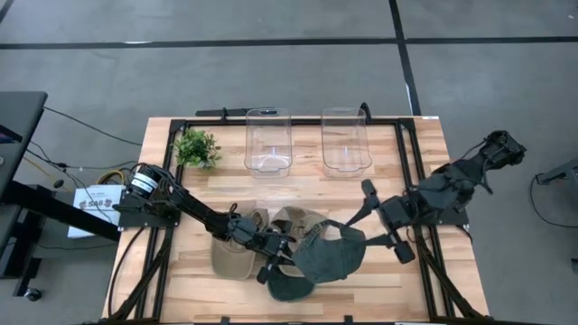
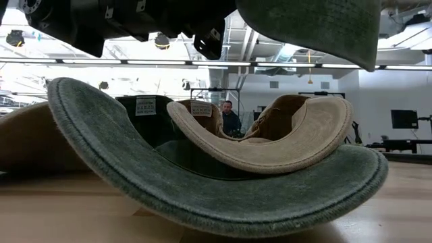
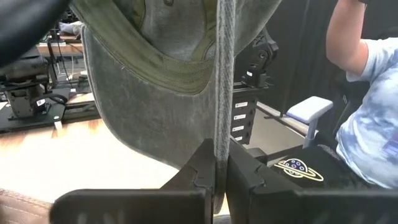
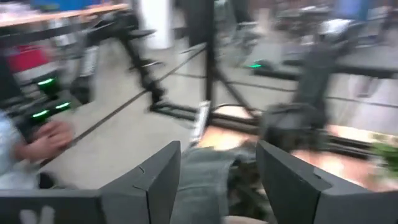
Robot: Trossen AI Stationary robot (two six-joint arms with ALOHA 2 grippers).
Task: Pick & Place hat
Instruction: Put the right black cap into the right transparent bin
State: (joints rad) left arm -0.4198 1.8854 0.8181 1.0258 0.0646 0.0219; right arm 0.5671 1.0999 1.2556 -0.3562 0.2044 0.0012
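green denim-like hat is lifted off the table centre-front, w/ its brim edge pinched in the left gripper; left wrist view shows the two fingers pressed tight on the thin brim, crown hanging above. a second green hat lies upside down on the wood table near the front edge, w/ a tan hat nested on it, and another tan hat sits under the left arm. right gripper is just beside the raised hat on its right side, jaws half open and closing; right wrist view shows the hat's fabric low between the fingers but not gripped.

step looks like a handover or release: left holds, right is closing. next move prob needs the right gripper to move in to the hat while the left arm keeps holding it; target spot isn't obvious. two clear bins and a small plant stand at the back, well apart. a person sits beyond the table.
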